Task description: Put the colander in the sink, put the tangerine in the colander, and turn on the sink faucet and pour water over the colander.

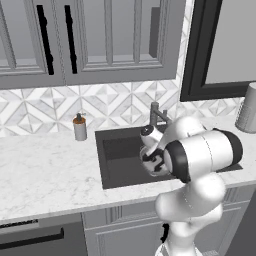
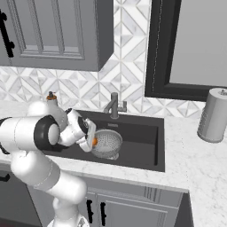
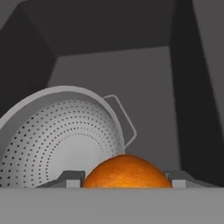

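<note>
Sink, a dark charcoal basin set in the white marble counter, holds the colander on its floor, mesh bowl facing up, one loop handle toward the right wall in the hand view. Behind the basin stands the grey sink faucet, with a soap dispenser to its left and a grey canister on the right counter. The gripper hangs just above the colander's near rim, fingers clamped on the tangerine.
</note>
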